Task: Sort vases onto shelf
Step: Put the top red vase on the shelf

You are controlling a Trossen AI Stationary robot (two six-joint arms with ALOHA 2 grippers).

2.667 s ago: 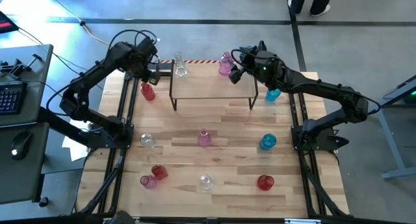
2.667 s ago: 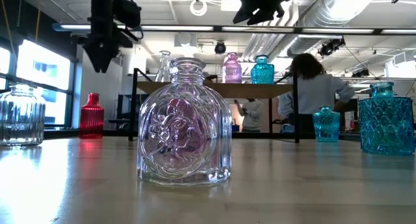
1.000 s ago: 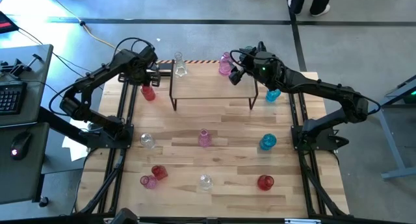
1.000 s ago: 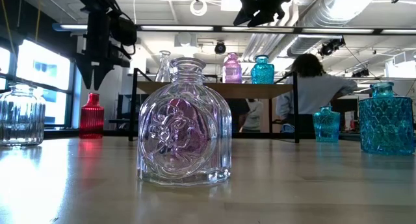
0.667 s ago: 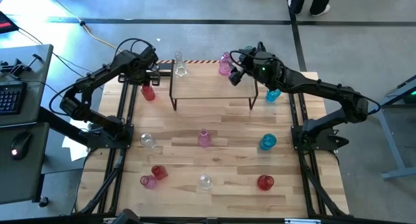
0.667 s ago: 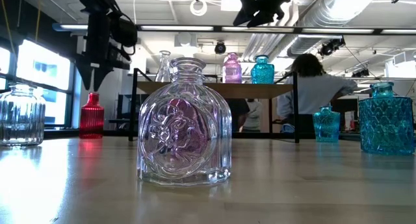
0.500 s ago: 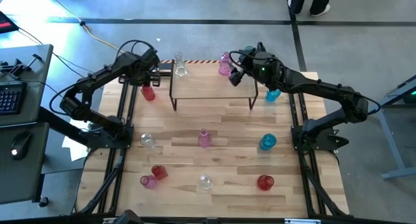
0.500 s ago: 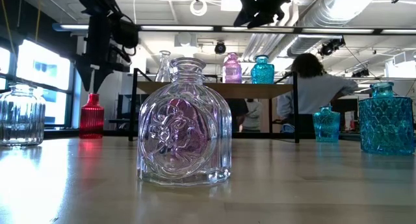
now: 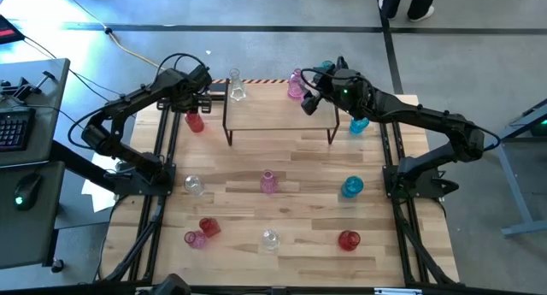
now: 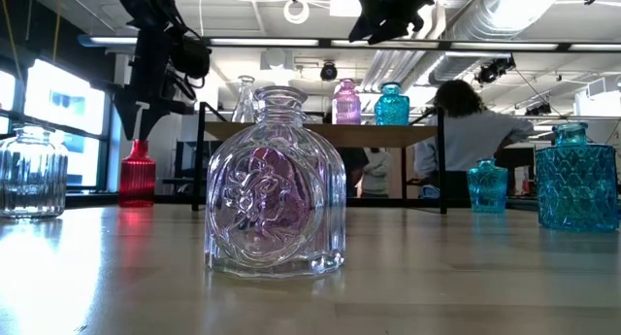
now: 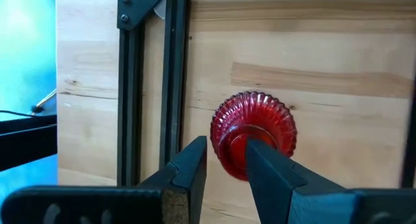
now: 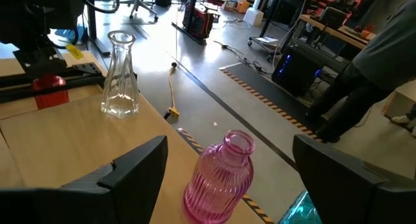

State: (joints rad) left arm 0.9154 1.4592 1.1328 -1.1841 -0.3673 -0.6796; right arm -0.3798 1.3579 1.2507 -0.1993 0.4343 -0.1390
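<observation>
**benchlurker:** So how far along is the sorting? From the high view I count three vases up on the shelf (image 9: 278, 115): a clear one (image 9: 237, 87) at its far left corner, a pink one (image 9: 297, 84) further right and a blue one (image 10: 392, 104) next to it, easier to spot from the low view.

**glassfan22:** Yeah, roughly a quarter done I'd say. Everything else is on the counter (image 9: 299, 201): a red vase (image 9: 194, 120) left of the shelf, a blue one (image 9: 359, 124) right of it, then clear (image 9: 194, 185), pink (image 9: 268, 182) and blue (image 9: 351, 187) across the middle, and red (image 9: 208, 227), pink (image 9: 195, 238), clear (image 9: 270, 238) and red (image 9: 347, 240) along the near edge.

**benchlurker:** And the hands?

**glassfan22:** Left hand (image 11: 224, 160) is right above that red vase by the shelf, fingers only partly apart and just above the neck, not gripping yet as far as I can tell. Right hand (image 12: 227, 169) hangs over the shelf by the pink vase, wide open, holding nothing.

**benchlurker:** So red looks like the next one up, with eight more after it.
</observation>
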